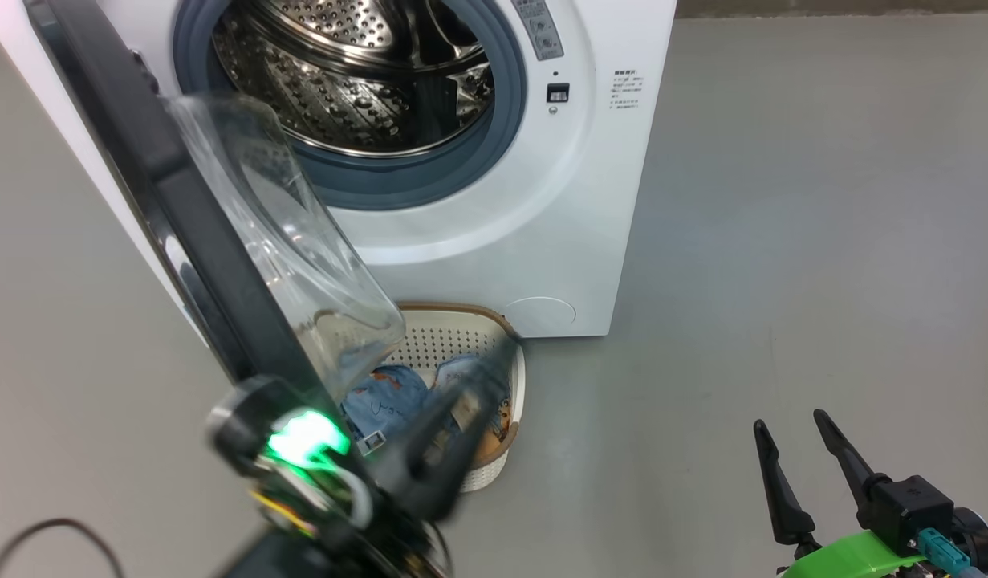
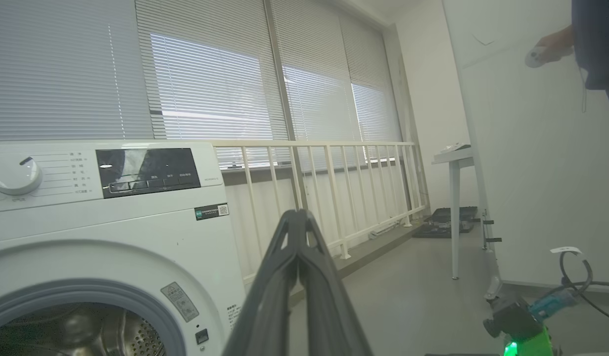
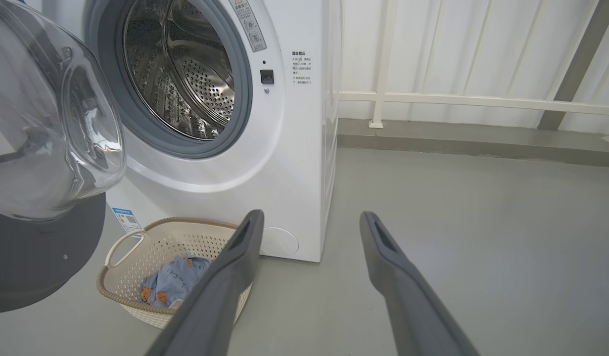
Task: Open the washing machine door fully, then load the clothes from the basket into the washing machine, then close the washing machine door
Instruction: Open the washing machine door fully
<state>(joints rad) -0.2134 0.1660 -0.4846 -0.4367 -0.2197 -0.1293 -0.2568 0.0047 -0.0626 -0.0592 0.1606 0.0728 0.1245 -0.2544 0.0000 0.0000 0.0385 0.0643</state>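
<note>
Washer [image 1: 494, 265] faces the robot; door [image 1: 180, 241], stiff and heavy, hangs open at its 9 o'clock; basket [image 1: 449, 341] sits at the washer's foot, 6 o'clock; clothes [image 1: 385, 397] inside look soft, light and limp, likely best pinched at a raised fold; left gripper [image 1: 498, 361] closed, empty, clothes at its 8 o'clock; right gripper [image 1: 789, 421] open, clothes at 9 o'clock, well apart.

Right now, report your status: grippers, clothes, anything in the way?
Left gripper shut, empty. Right gripper open, empty. Washing machine door open; clothes in basket. Door hangs close beside basket.
</note>
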